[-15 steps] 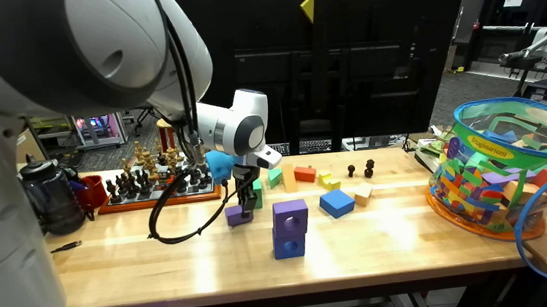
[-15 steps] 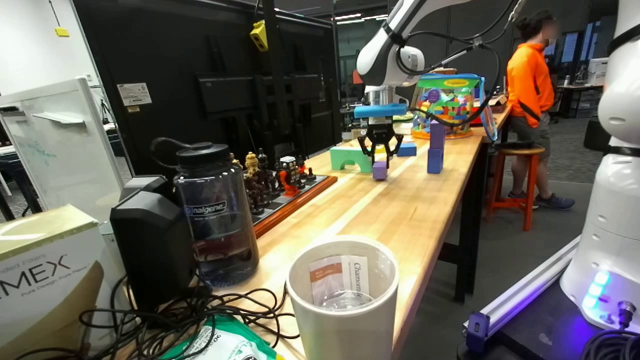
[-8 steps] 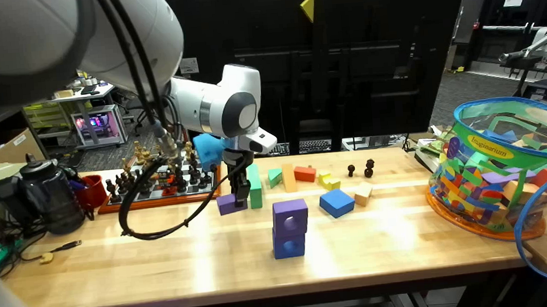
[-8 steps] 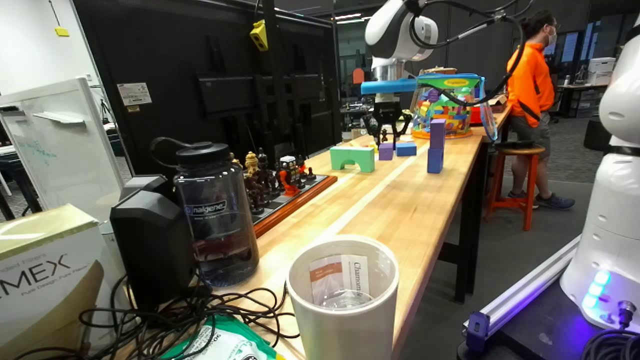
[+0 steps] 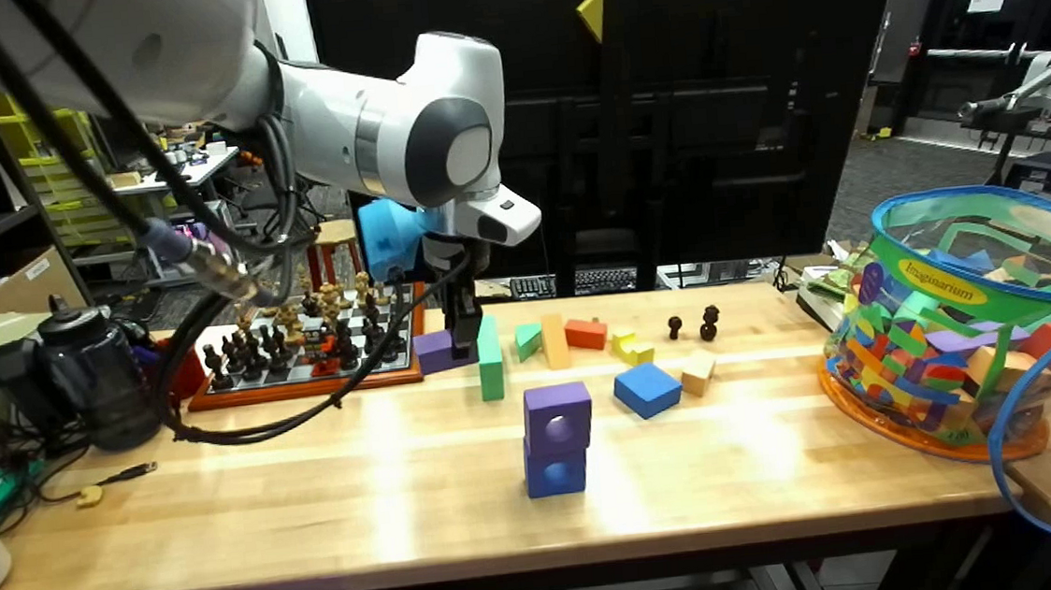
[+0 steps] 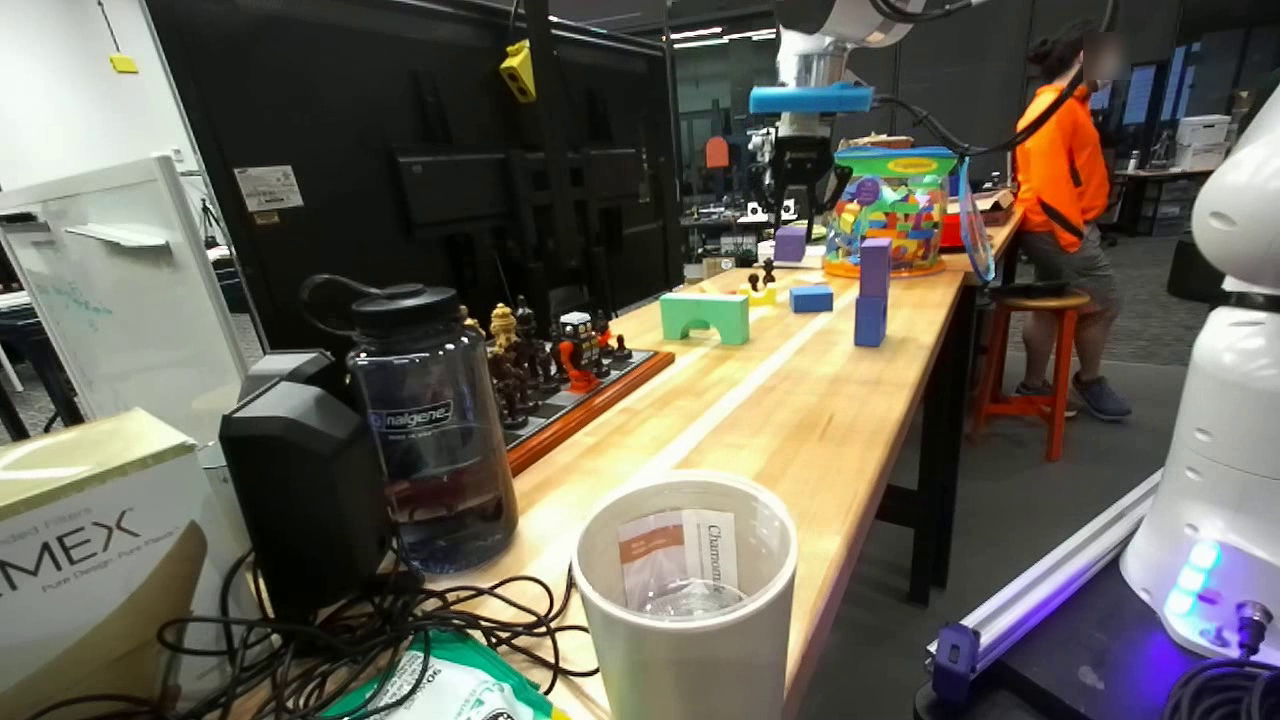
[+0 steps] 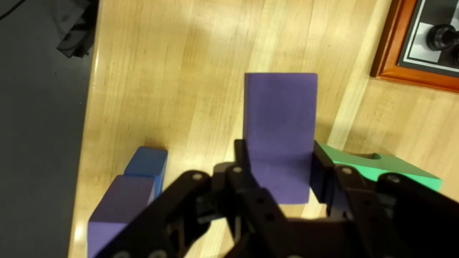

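Observation:
My gripper (image 5: 465, 337) is shut on a purple block (image 5: 434, 351) and holds it raised above the table. In the wrist view the fingers grip the block's two long sides (image 7: 281, 114). The held block also shows in an exterior view (image 6: 790, 244). A standing stack has a purple block (image 5: 558, 419) on top of a blue block (image 5: 556, 474). It shows at lower left in the wrist view, purple block (image 7: 122, 199) over blue block (image 7: 147, 161). A green arch block (image 6: 704, 317) stands on the table below the gripper and to one side; it is right of the jaws in the wrist view (image 7: 391, 170).
A chess set on its board (image 5: 308, 388) stands by the arm. A flat blue block (image 5: 647, 390), a wooden block (image 5: 699, 372), a red block (image 5: 587, 333) and a yellow block (image 5: 632, 348) lie farther along. A clear bin of blocks (image 5: 938, 295), a bottle (image 6: 430, 430) and a cup (image 6: 690, 650) stand on the table.
The gripper has risen, carrying the purple block up off the table. The stack and other blocks have not moved.

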Robot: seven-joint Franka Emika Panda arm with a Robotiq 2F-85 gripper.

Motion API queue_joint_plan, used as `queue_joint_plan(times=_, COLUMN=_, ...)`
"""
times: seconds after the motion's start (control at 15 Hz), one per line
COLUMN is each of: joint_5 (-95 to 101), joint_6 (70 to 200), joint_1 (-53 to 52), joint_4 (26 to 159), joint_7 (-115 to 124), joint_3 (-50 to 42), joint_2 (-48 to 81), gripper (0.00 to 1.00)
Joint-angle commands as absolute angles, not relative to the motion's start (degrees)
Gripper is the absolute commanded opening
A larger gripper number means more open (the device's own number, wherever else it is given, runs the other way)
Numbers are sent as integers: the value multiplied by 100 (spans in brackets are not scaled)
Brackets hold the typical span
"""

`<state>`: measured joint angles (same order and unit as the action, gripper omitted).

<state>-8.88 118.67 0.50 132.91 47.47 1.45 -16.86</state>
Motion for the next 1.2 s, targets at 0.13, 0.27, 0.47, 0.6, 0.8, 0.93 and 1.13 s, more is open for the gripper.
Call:
queue_joint_plan(times=0.13, joint_5=-1044, joint_6=11382, joint_1=313, joint_4=13378, joint_7=4673, joint_3=43, joint_2=-2378, gripper=16)
queue_joint_plan(times=0.27, joint_5=-1033, joint_6=11238, joint_1=418, joint_4=13364, joint_7=4703, joint_3=3, joint_2=-2492, gripper=16)
queue_joint_plan(times=0.47, joint_5=-1023, joint_6=10934, joint_1=575, joint_4=13272, joint_7=4647, joint_3=-105, joint_2=-2558, gripper=16)
queue_joint_plan(times=0.6, joint_5=-1022, joint_6=10713, joint_1=669, joint_4=13185, joint_7=4545, joint_3=-210, joint_2=-2506, gripper=16)
queue_joint_plan(times=0.8, joint_5=-1013, joint_6=10497, joint_1=806, joint_4=13088, joint_7=4468, joint_3=-338, joint_2=-2408, gripper=16)
queue_joint_plan(times=0.93, joint_5=-1011, joint_6=10421, joint_1=889, joint_4=13030, joint_7=4426, joint_3=-411, joint_2=-2350, gripper=16)
queue_joint_plan(times=1.13, joint_5=-1004, joint_6=10347, joint_1=994, joint_4=12941, joint_7=4423, joint_3=-496, joint_2=-2273, gripper=16)
